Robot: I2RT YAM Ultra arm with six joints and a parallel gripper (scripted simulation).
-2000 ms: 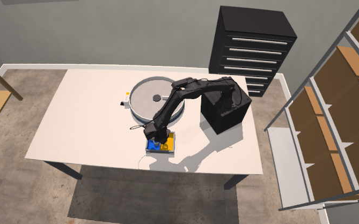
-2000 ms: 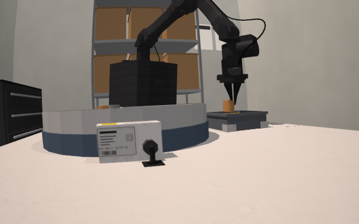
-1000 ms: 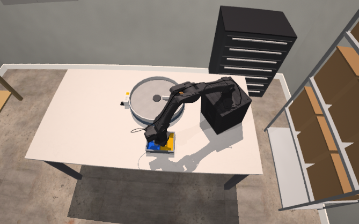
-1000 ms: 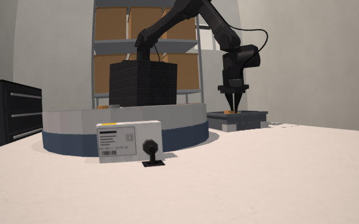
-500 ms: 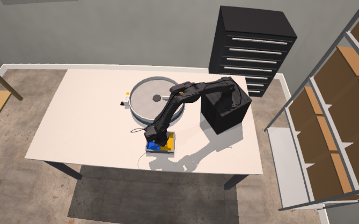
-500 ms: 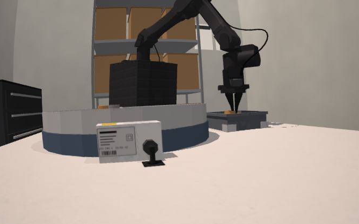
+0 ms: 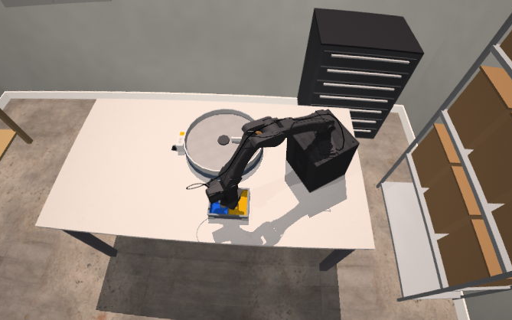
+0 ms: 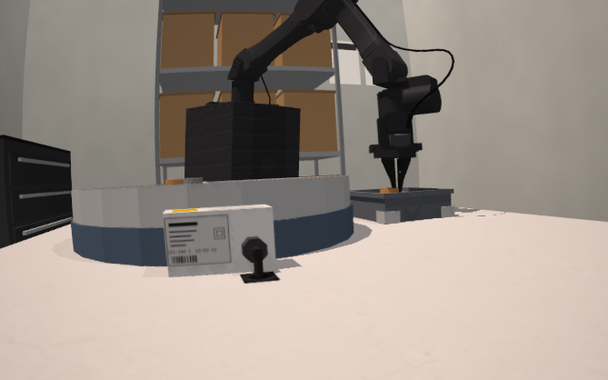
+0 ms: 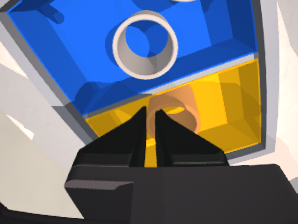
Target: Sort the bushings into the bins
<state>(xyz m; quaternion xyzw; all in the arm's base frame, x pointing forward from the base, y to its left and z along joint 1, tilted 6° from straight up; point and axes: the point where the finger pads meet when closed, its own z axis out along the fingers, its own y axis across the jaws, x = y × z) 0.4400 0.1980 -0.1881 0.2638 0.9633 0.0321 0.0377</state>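
Observation:
My gripper point(image 9: 150, 113) is shut on the wall of a bronze bushing point(image 9: 174, 115) and holds it low inside the yellow bin point(image 9: 220, 112). In the exterior view the fingertips point(image 8: 396, 181) reach down to the bin's rim and the bushing point(image 8: 389, 189) just shows above it. From above, the gripper point(image 7: 226, 200) covers the middle of the two bins point(image 7: 229, 205). The turntable point(image 7: 220, 142) stands behind; a bronze bushing point(image 8: 173, 181) and a steel one point(image 8: 193, 179) show at its far rim.
A white control box point(image 8: 218, 239) with a black knob point(image 8: 254, 255) stands in front of the turntable. The arm's black base block point(image 7: 321, 151) sits to the turntable's right. A black drawer cabinet point(image 7: 359, 69) and shelves with cardboard boxes point(image 7: 484, 167) stand beyond the table.

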